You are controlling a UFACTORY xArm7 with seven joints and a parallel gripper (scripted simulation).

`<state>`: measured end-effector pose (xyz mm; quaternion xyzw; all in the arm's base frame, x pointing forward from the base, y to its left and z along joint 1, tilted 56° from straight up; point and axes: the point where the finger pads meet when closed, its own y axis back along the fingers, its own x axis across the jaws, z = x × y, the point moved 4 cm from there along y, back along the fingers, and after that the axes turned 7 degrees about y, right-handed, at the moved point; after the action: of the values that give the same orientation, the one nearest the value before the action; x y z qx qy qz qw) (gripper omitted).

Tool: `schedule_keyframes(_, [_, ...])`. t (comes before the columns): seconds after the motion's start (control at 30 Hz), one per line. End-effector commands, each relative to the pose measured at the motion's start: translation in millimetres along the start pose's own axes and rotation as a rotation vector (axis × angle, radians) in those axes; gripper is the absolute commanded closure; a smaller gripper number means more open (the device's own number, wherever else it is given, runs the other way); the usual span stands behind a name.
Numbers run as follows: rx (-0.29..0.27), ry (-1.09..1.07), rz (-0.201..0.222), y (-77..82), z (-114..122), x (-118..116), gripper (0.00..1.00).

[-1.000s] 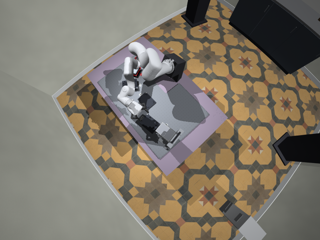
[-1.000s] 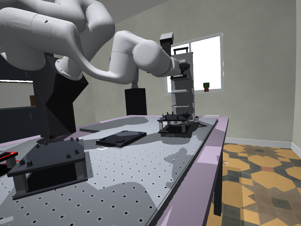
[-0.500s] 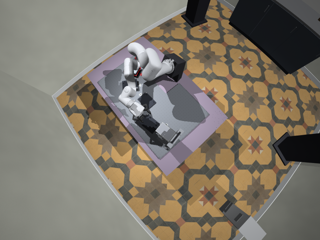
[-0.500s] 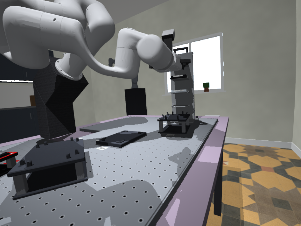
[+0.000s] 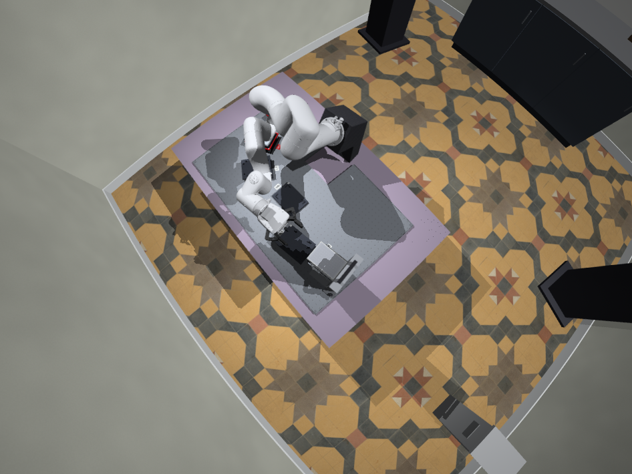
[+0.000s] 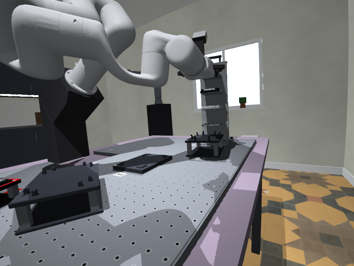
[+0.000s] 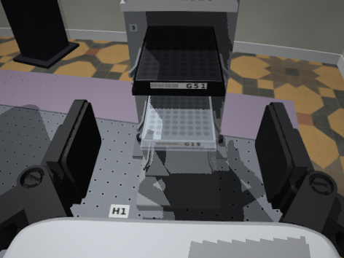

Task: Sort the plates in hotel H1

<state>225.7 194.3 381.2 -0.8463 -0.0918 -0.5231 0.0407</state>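
The plate hotel H1 stands straight ahead in the wrist view, and it also shows in the exterior view [image 6: 214, 100]. A black plate labelled G51 [image 7: 179, 61] sits in slot 3, label at the front. A clear plate [image 7: 180, 124] with a small front label that looks like G15 sits one shelf lower. The shelf below it [image 7: 179, 166] looks empty. My gripper [image 7: 177, 122] [image 6: 218, 67] is open and empty, held in front of the hotel at its upper slots.
The H1 deck label [image 7: 119, 210] lies on the table. A raised nest with posts [image 6: 204, 141] stands before the hotel. A flat black nest [image 6: 143, 163] and a raised black nest [image 6: 57, 186] are nearer. A red-framed station [image 6: 7, 183] is at the left edge.
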Motion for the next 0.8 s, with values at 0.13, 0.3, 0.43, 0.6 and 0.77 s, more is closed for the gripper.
schedule_keyframes(0.13, [-0.001,0.002,-0.001,-17.0,-15,2,0.00])
schedule_keyframes(0.3, [-0.001,0.002,-0.001,-23.0,-20,3,0.00])
schedule_keyframes(0.43, [-0.001,0.002,-0.001,-31.1,-27,4,0.00])
schedule_keyframes(0.6, [-0.001,0.002,-0.001,-41.2,-35,5,0.00])
schedule_keyframes(0.77, [-0.001,0.002,-0.001,-51.2,-44,6,0.00])
